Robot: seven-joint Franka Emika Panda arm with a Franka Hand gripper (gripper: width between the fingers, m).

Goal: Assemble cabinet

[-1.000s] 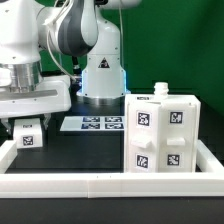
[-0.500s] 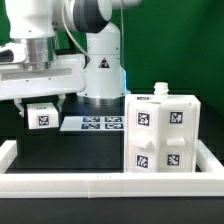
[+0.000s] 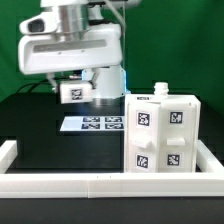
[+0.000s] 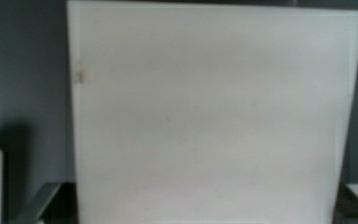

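Note:
The white cabinet body [image 3: 160,132], a blocky box with several tag markers on its front, stands on the black table at the exterior view's right. My gripper [image 3: 73,86] hangs in the air to its left, above the table, and is shut on a white cabinet panel [image 3: 74,93] whose end shows one tag. In the wrist view this panel [image 4: 211,110] fills nearly the whole picture as a plain white face. The dark fingertips [image 4: 44,200] show at its two sides. The panel is apart from the cabinet body.
The marker board [image 3: 100,124] lies flat on the table below and just right of the held panel. Long white border rails run along the front [image 3: 100,186] and the left [image 3: 8,152]. The robot base [image 3: 108,80] stands behind.
My gripper has risen and moved toward the exterior view's right with the panel in it, from low at the left to above the marker board. The cabinet body has not moved.

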